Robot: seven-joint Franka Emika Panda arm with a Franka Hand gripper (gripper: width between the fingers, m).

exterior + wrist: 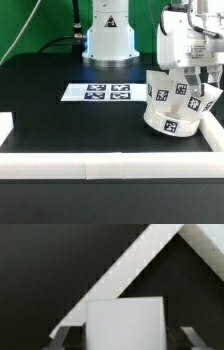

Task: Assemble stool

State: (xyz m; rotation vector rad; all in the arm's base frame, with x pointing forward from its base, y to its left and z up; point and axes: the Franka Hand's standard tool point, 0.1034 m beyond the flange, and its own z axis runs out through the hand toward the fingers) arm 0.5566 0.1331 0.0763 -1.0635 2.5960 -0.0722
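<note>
Item: stool, round seat down by the white border rail on the exterior view's right, legs pointing up; gripper directly above, pinching one upright leg, long axis roughly vertical.

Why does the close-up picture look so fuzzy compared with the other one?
Wrist view: the white leg sits very near the lens, so it is blurred, overexposed and featureless, as is the border rail behind. Exterior view: sharper, evenly lit, tags on the seat readable, though the gripper looks washed out.
</note>
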